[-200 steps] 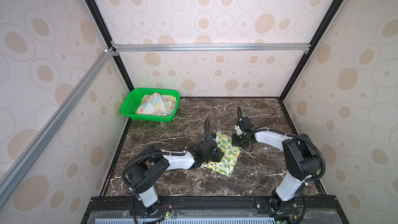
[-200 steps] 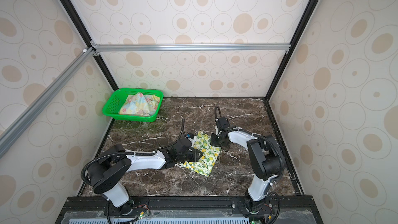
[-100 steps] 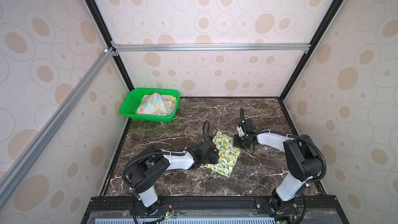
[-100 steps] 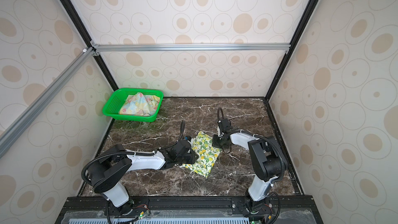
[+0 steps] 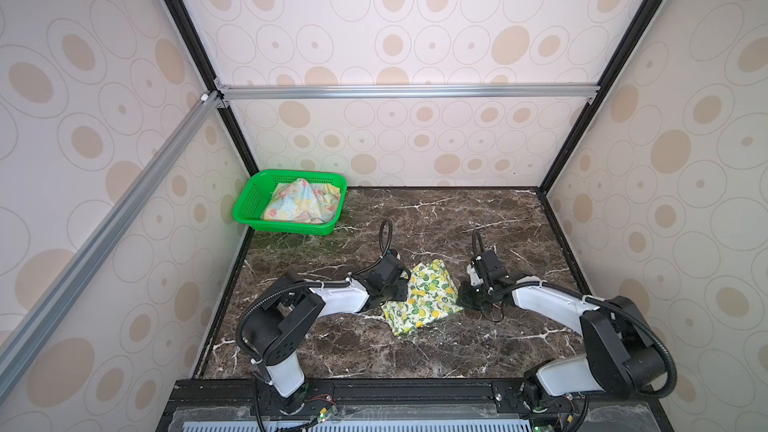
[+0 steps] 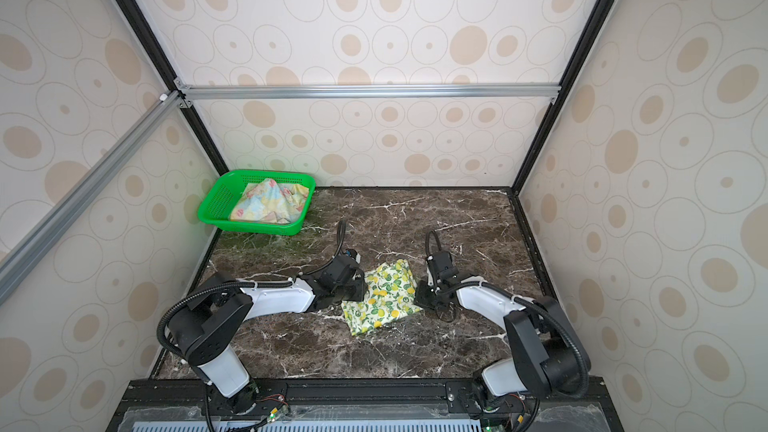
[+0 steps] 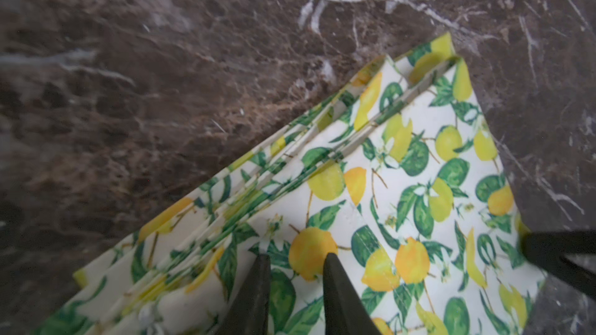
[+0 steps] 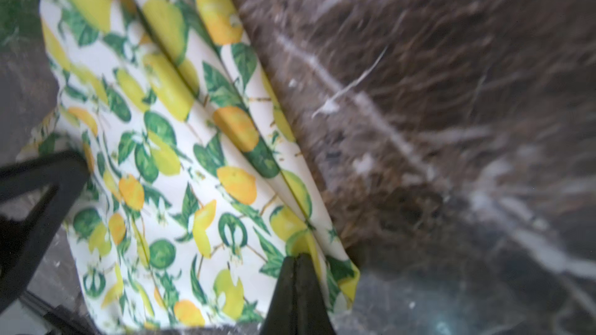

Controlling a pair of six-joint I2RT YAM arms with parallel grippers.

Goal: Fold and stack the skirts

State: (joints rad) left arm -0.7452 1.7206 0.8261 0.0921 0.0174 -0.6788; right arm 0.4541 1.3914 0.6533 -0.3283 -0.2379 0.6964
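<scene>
Both top views look down from high above the front edge, taking in my whole table [image 5: 457, 218], side by side. Each wrist camera hangs close over the lemon skirt [image 7: 419, 188], from opposite sides; all four show me that cloth.

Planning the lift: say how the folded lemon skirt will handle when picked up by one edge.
Probably floppy: the lemon skirt is thin cloth. Its loose stacked layers could slide apart. Likely light, lying flat on the table.

Folded lemon skirt [image 7: 419, 172] on marble tabletop [image 7: 161, 91] — left tool [image 7: 296, 256] slightly parted over it.
</scene>
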